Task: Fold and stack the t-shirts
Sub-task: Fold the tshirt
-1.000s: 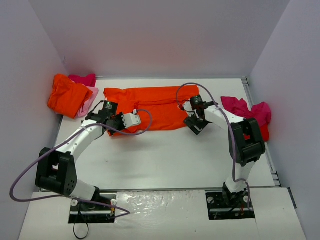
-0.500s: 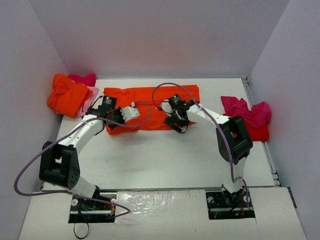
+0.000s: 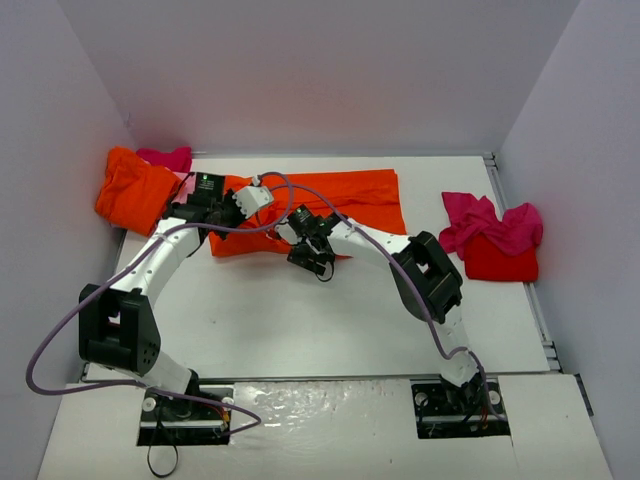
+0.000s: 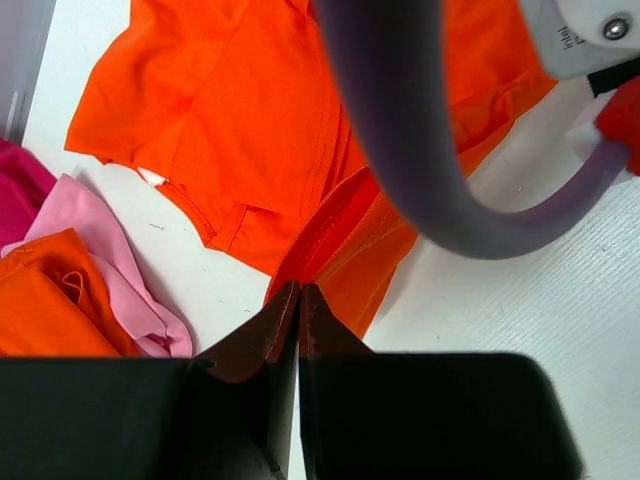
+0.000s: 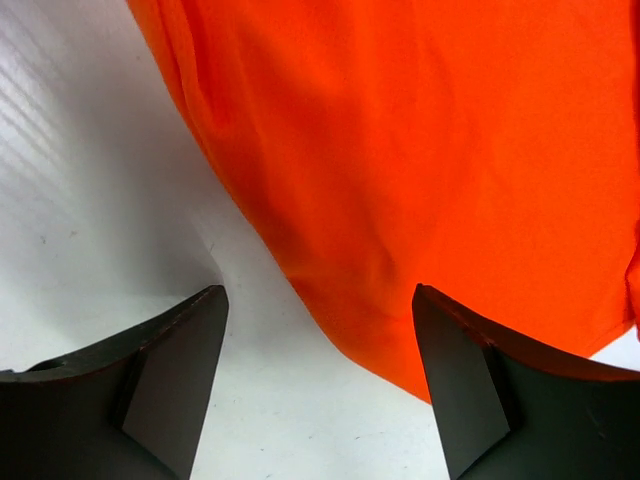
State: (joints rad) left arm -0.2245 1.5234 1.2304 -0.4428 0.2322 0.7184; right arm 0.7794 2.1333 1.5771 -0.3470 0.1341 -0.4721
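From above, the orange t-shirt [image 3: 330,200] lies spread across the far middle of the table [image 3: 330,320], its left end bunched. The left gripper [image 3: 225,220] sits at that bunched end, and the right gripper [image 3: 312,262] hangs over the shirt's near edge with its fingers apart. A second orange shirt [image 3: 130,192] and a magenta shirt [image 3: 165,157] are heaped in the far left corner. On the right edge another magenta shirt [image 3: 495,222] lies on a red shirt [image 3: 500,265].

The left wrist camera shows the left gripper [image 4: 299,290] with its jaws pressed together. A raised fold of the orange t-shirt [image 4: 240,130] runs up to the tips, so it seems pinched there. A pale pink shirt [image 4: 100,245] lies just to the left, and a purple cable [image 4: 400,130] crosses overhead.

The right wrist camera shows the right gripper [image 5: 318,300] open wide and holding nothing, straddling the hem of the orange t-shirt [image 5: 430,150].
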